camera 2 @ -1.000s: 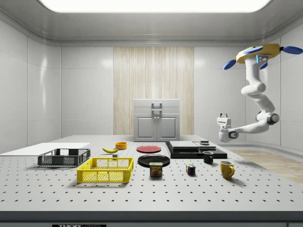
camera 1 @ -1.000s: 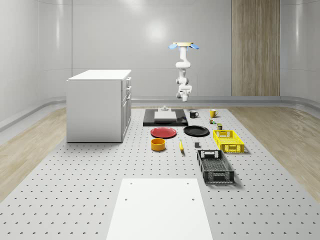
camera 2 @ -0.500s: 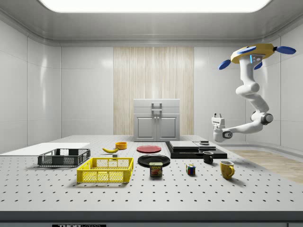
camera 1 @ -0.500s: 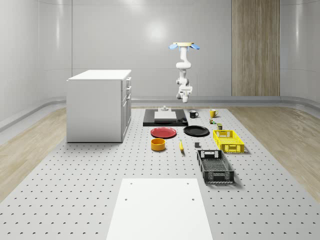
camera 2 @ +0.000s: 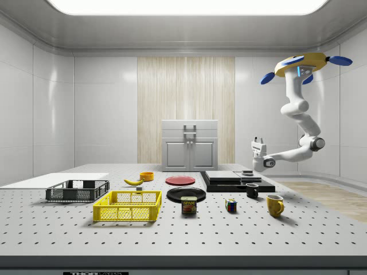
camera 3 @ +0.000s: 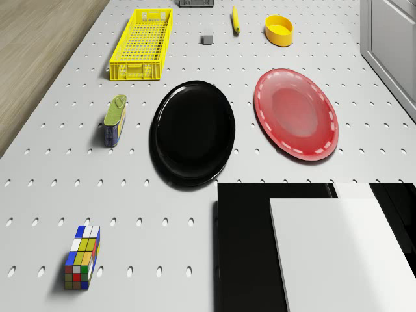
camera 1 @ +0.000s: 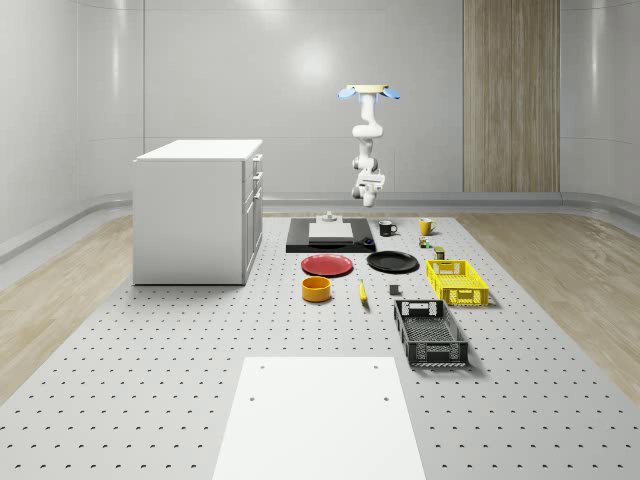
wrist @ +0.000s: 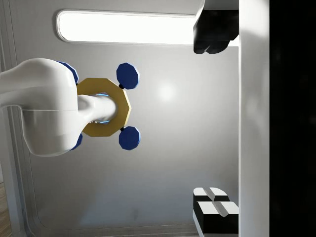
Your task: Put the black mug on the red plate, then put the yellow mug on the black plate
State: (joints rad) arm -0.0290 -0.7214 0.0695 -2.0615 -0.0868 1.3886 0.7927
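Claw (camera 2: 257, 141) points upward, fingers apart and empty — shifted nearer the black mug (camera 2: 252, 191), which sits untouched on the desk (camera 2: 189, 229); drone (camera 2: 299, 63) hovers high, approach only starting.

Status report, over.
Drone hovering past the table's far end; end effector pointing up, empty. Black mug and yellow mug untouched. Path clear.

Table (camera 1: 150, 350) w/ holes: cabinet (camera 1: 197, 210), plates (camera 1: 328, 265), mugs (camera 1: 388, 229), crates (camera 1: 456, 281), bowl (camera 1: 316, 289), banana (camera 1: 362, 291), cube (camera 2: 230, 205), tin (camera 2: 188, 205).
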